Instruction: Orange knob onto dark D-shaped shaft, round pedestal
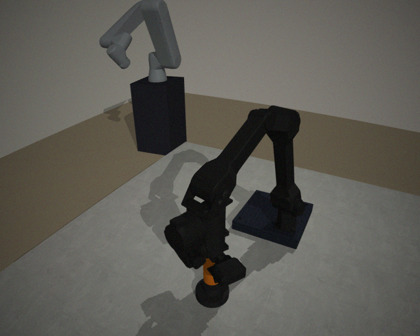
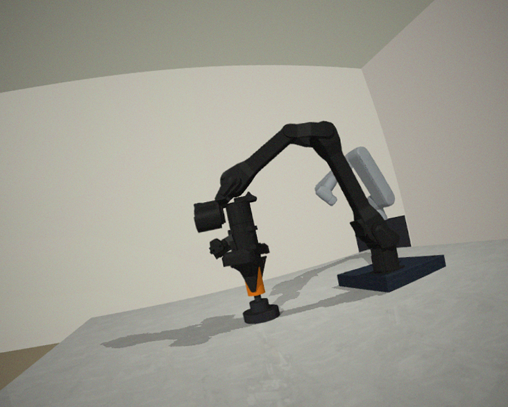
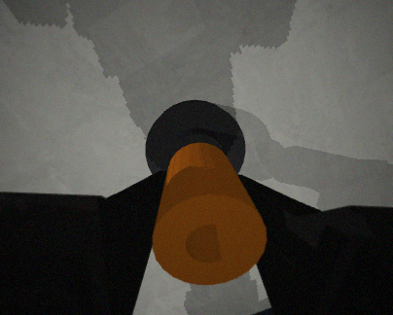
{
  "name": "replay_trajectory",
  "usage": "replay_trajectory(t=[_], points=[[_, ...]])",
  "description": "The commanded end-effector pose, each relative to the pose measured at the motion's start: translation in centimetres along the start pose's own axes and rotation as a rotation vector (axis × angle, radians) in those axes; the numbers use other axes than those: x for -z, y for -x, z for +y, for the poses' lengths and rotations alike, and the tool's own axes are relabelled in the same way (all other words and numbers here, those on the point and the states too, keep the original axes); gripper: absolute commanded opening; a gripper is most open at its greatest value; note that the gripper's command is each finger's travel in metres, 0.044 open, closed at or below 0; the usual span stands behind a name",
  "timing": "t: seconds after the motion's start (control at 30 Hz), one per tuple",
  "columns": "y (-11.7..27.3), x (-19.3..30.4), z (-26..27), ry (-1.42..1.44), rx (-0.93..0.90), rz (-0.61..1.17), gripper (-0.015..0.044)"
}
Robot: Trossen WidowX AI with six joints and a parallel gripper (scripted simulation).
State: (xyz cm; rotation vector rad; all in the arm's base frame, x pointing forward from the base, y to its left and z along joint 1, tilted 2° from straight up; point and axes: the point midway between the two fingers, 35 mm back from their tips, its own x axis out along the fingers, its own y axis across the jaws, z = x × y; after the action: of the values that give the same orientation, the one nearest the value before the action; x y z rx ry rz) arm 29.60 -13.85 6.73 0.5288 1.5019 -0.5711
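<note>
The orange knob (image 1: 207, 276) (image 2: 260, 286) (image 3: 243, 238) stands upright above the round dark pedestal (image 1: 211, 298) (image 2: 261, 314) (image 3: 177, 119). In the exterior view, a short stretch of the dark shaft (image 2: 257, 297) shows between the knob's underside and the pedestal's raised centre, so the knob is not down on the pedestal. Whether the shaft tip is inside the hole is hidden. My gripper (image 1: 211, 274) (image 2: 255, 286) (image 3: 199, 180) points down and is shut on the knob, a finger at each side. The knob's top shows a D-shaped recess, its flat side to the right in the wrist view.
My arm's dark blue base plate (image 1: 252, 213) (image 2: 364, 279) lies behind the pedestal on the grey table top. A grey second arm (image 1: 162, 34) (image 2: 369, 174) stands on a dark block (image 1: 150, 119) in the background. Arm shadows cross the table.
</note>
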Motion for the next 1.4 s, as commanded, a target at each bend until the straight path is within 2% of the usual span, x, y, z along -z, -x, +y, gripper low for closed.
replay_trajectory(t=[0.0,0.5,0.83,1.37], points=[[-0.07,-0.02,0.00,-0.047,0.000,-0.001,0.0000],[-0.13,-0.02,0.00,0.052,0.000,-0.001,0.0000],[0.57,-0.14,0.24,-0.057,0.000,-0.001,0.0000],[-0.06,0.03,0.09,-0.057,0.000,-0.001,0.0000]])
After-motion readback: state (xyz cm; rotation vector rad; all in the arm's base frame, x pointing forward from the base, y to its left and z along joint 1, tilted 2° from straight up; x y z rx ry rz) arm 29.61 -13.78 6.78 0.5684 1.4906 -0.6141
